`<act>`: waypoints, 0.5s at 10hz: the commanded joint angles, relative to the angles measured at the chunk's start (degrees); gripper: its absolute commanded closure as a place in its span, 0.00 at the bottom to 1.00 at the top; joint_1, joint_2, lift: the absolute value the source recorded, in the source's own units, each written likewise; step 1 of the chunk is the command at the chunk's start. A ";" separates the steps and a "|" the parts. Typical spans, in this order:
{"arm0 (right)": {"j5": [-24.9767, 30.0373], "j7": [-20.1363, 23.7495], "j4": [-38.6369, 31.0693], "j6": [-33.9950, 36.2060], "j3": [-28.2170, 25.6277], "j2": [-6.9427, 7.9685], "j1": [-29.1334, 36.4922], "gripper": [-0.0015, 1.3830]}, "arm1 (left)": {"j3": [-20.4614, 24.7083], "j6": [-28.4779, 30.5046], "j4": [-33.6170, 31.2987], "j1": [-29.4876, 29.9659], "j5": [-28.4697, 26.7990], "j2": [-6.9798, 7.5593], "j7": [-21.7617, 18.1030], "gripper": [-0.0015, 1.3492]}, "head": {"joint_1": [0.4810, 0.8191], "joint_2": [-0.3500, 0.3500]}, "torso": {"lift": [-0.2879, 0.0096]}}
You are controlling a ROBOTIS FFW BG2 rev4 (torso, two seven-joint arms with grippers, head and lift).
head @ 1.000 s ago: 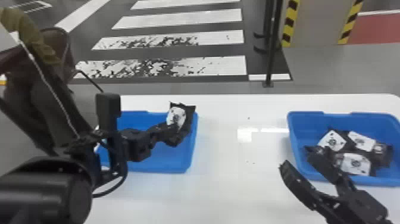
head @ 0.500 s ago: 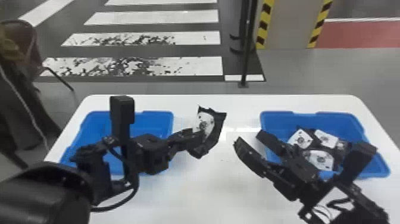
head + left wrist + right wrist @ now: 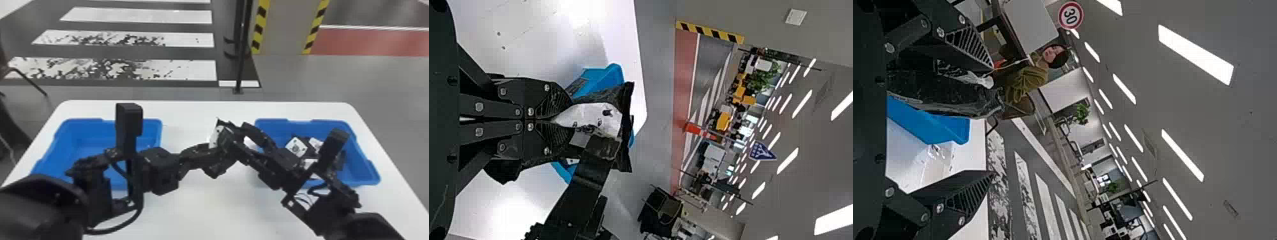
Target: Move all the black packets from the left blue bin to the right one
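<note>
Packet (image 3: 594,115) is hanging in air between the left bin (image 3: 86,134) and the right bin (image 3: 364,156), pinched in the left gripper (image 3: 569,120). It is lying between the spread fingers of the right gripper (image 3: 993,120), roughly along them and nearer to one, so probably this gripper is needing to close next.

Black packet (image 3: 594,114) midair, others (image 3: 296,146) in bin (image 3: 365,169)

In front of me stands one white table (image 3: 207,209), with rounded far corners. Directly on it are resting two open bins, the left blue bin (image 3: 89,132) on my left side and the right one (image 3: 359,156) on my right (both upright), well apart, with white tabletop between them.
</note>
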 commanded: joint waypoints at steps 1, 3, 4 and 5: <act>-0.68 0.00 1.12 0.04 0.75 0.08 -0.36 0.76 | -0.14 0.04 0.08 -0.04 0.23 0.02 0.00 0.90 | 0.63 0.44 | 0.50; -0.79 -0.18 1.12 -1.79 0.75 0.16 -0.22 0.93 | 0.09 -0.10 0.08 -0.04 0.34 0.02 0.00 0.90 | 0.63 0.46 | 0.50; -1.36 -0.18 1.12 -1.93 0.75 0.16 -0.22 0.93 | 0.32 -0.25 0.08 0.24 0.46 -0.07 0.09 0.90 | 0.63 0.45 | 0.50; -1.82 -0.18 0.98 -1.93 0.86 0.16 -0.08 0.93 | 0.89 -0.81 0.08 0.67 0.69 -0.16 0.26 0.82 | 0.63 0.45 | 0.50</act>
